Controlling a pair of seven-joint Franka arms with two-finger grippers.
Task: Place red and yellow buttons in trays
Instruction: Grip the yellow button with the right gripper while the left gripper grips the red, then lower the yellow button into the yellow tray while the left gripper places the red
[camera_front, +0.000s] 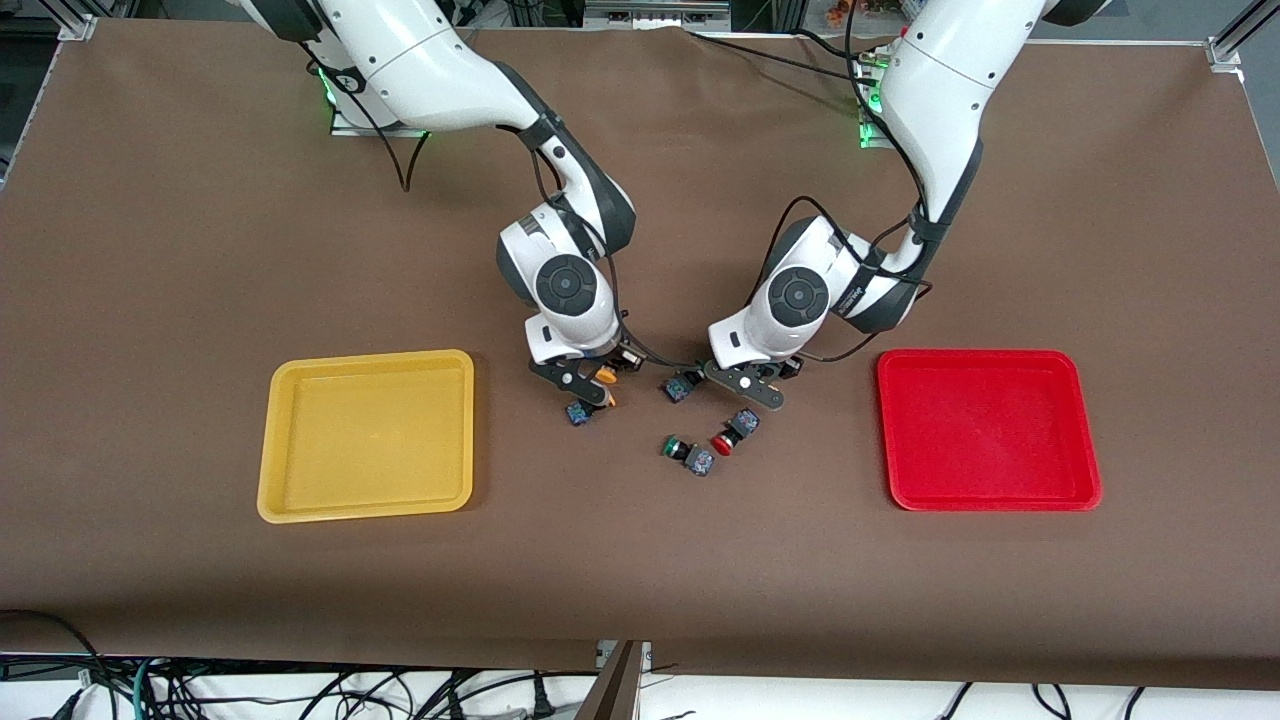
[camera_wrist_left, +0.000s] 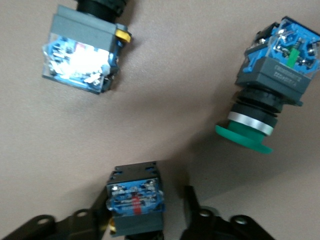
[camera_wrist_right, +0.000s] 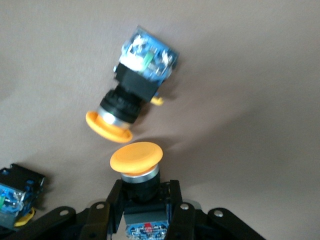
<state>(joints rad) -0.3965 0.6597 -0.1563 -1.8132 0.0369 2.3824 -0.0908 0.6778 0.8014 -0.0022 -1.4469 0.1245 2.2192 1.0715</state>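
Observation:
My right gripper (camera_front: 590, 385) (camera_wrist_right: 141, 200) is shut on the dark body of an orange-yellow-capped button (camera_front: 605, 377) (camera_wrist_right: 136, 156), low over the table's middle. A second yellow-capped button (camera_front: 580, 411) (camera_wrist_right: 131, 95) lies on its side just beside it. My left gripper (camera_front: 745, 385) (camera_wrist_left: 145, 220) is open. A button body with a red-striped terminal face (camera_wrist_left: 136, 200) stands between its fingers; its cap is hidden. A red-capped button (camera_front: 733, 432) lies nearer the front camera. The yellow tray (camera_front: 300, 480) lies toward the right arm's end and the red tray (camera_front: 1070, 470) toward the left arm's end.
A green-capped button (camera_front: 686, 452) lies beside the red-capped one. Another button (camera_front: 679, 388) (camera_wrist_right: 12, 197) with a green-striped face sits between the two grippers. The left wrist view shows a green-capped button (camera_wrist_left: 265, 95) and another button body (camera_wrist_left: 82, 55).

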